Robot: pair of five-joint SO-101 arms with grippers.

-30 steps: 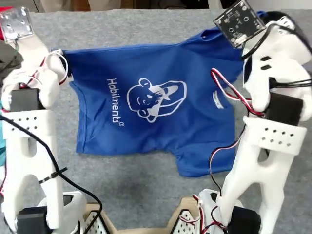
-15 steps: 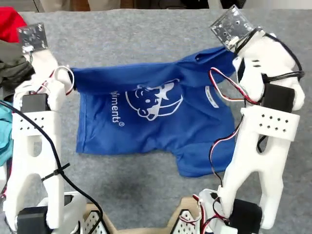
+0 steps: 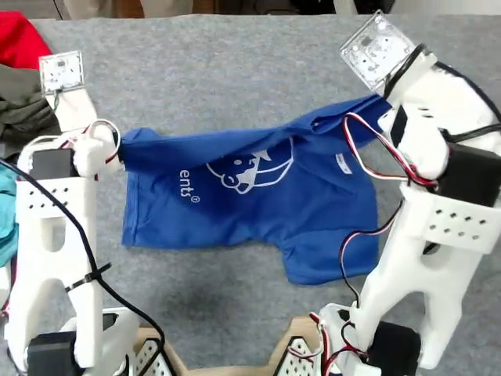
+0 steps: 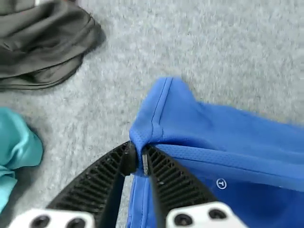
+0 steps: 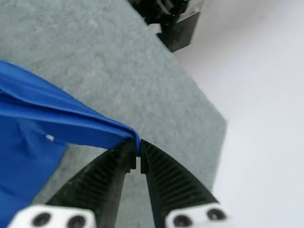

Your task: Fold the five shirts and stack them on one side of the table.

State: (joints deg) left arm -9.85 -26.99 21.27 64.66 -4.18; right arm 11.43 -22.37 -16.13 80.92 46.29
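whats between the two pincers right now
The blue shirt: its raised far edge runs from the left pincer to the right pincer, each shut on one end. The high view shows the whole span.

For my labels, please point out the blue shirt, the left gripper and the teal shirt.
blue shirt (image 3: 250, 215), high view, front below print.
left gripper (image 4: 137, 159), left wrist view, between fingertips.
teal shirt (image 4: 16, 142), left wrist view, crumpled middle.

A fold in the blue shirt (image 3: 235, 211) hides part of its print (image 3: 252, 169); the picture's edge cuts the teal cloth (image 3: 5, 227).
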